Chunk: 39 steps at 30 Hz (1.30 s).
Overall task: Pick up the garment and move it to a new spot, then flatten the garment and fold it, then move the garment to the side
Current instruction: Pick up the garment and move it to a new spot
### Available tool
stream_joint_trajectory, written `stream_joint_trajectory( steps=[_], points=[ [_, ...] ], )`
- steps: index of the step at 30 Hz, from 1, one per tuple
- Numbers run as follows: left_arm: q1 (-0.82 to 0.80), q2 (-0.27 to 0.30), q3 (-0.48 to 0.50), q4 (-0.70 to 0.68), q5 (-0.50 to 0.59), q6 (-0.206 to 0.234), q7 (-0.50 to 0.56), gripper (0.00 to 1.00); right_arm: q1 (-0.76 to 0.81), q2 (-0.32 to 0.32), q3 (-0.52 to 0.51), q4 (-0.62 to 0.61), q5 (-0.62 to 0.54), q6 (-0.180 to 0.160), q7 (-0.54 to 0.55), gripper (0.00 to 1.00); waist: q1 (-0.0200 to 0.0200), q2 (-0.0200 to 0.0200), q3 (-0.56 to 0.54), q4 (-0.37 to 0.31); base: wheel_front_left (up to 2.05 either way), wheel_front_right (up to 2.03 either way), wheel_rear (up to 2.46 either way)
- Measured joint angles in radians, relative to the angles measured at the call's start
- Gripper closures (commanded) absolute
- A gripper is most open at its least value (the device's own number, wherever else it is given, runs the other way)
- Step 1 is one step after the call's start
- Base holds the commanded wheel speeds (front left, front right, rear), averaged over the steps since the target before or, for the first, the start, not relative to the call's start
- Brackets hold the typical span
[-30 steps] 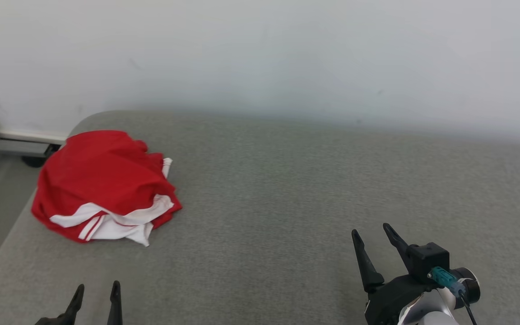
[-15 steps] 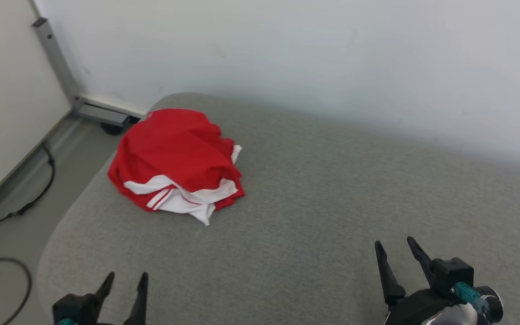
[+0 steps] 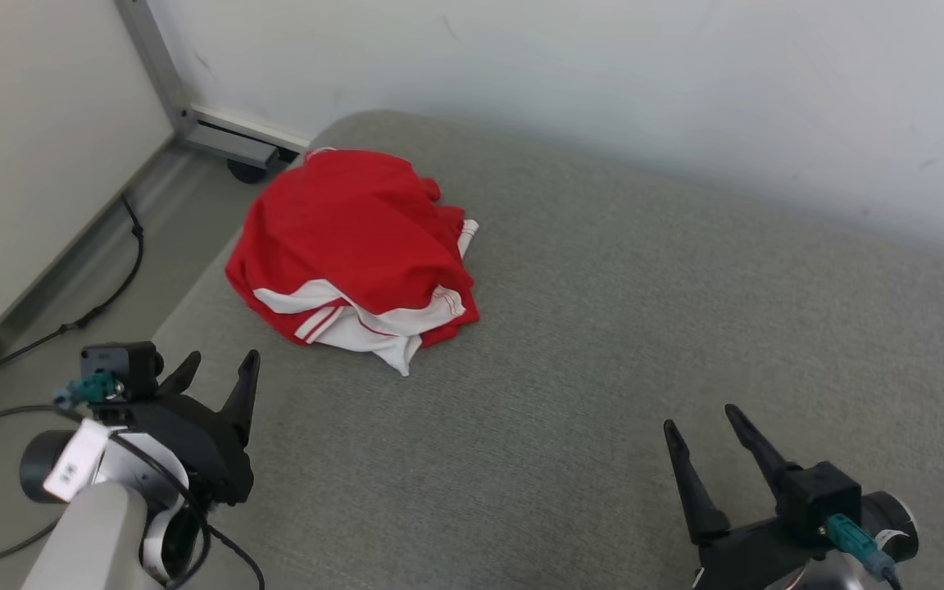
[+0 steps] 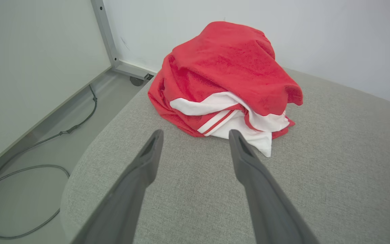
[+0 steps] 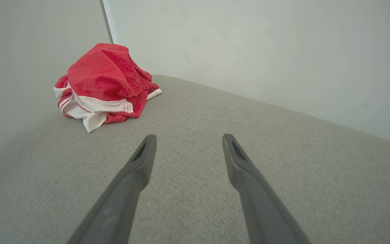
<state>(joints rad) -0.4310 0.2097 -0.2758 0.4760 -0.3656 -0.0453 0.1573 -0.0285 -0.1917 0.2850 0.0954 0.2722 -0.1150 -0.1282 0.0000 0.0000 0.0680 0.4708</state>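
Head camera has swung left; floor (image 3: 185,213) and cable (image 3: 100,309) now in frame; left gripper (image 3: 222,360) has come up and forward, wrist showing, nearer the garment (image 3: 349,221), not touching.

Nothing written can be read anywhere. A small white tag (image 3: 70,471) on the wrist behind the left claw (image 3: 222,356) bears a few dark marks, but they are too small to make out.
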Motion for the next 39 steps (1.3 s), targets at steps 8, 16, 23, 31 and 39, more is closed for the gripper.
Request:
stream_joint_trajectory(
  steps=[8, 16, 23, 31, 39],
  points=[
    [-0.143, -0.018, 0.043, 0.070, -0.095, -0.018, 0.099, 0.00, 0.048, -0.064, -0.044, -0.147, -0.052, -0.008, 0.049, 0.00, 0.0001, 0.0001, 0.082, -0.082, 0.00, 0.00, 0.00],
    [-0.191, 0.003, 0.129, 0.130, -0.149, 0.009, 0.145, 0.00, 0.007, -0.081, -0.051, -0.244, -0.076, -0.008, 0.107, 0.00, 0.0002, 0.0001, 0.176, -0.185, 0.00, 0.00, 0.00],
    [-0.280, -0.006, 0.137, 0.198, -0.143, 0.070, 0.169, 0.00, -0.033, -0.086, -0.079, -0.281, -0.082, -0.008, 0.131, 0.00, 0.0002, 0.0001, 0.259, -0.266, 0.00, 0.00, 0.00],
    [-0.316, -0.012, 0.125, 0.240, -0.094, 0.113, 0.146, 1.00, -0.035, -0.093, -0.101, -0.293, -0.082, -0.008, 0.150, 0.00, 0.0002, 0.0002, 0.316, -0.304, 0.00, 0.00, 0.00],
    [-0.403, 0.000, 0.105, 0.244, -0.034, 0.129, 0.086, 1.00, -0.045, -0.081, -0.100, -0.256, -0.080, -0.008, 0.159, 0.00, 0.0000, 0.0001, 0.288, -0.289, 0.00, 0.00, 0.00]
  ],
)
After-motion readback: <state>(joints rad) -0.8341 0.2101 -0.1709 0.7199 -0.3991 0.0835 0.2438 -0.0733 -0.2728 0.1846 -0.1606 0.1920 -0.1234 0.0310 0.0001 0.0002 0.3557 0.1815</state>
